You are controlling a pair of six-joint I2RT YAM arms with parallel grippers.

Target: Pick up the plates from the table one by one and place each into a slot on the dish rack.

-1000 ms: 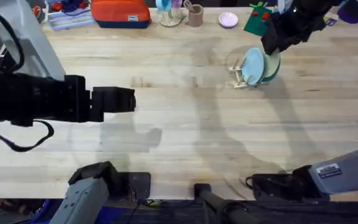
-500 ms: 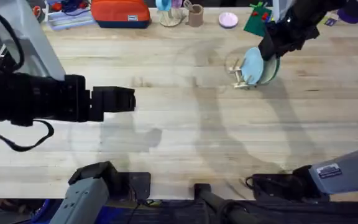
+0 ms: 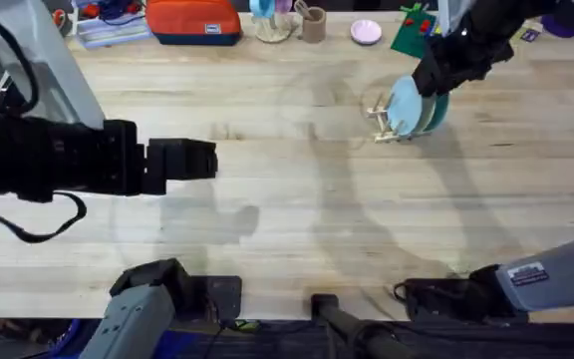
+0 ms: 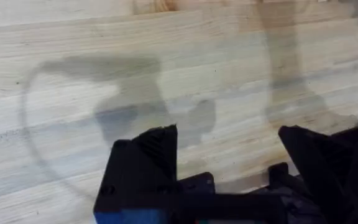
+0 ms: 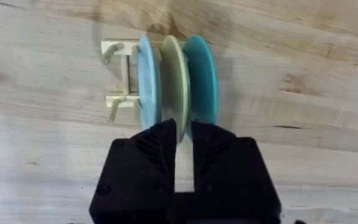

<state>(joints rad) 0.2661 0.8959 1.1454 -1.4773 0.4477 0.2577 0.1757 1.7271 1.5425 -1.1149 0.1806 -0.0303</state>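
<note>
The right gripper (image 5: 183,140) has dropped in, narrow on the yellow plate (image 5: 174,81) now seated in the dish rack (image 5: 120,81), while the left gripper (image 4: 229,162) hangs wide.

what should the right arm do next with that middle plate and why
Probably open the fingers and lift straight up. In the right wrist view the right gripper is nearly closed around the rim of the pale creamy yellow round plate, which already stands upright in the small light wooden dish rack between the light blue plate and the teal plate.
</note>
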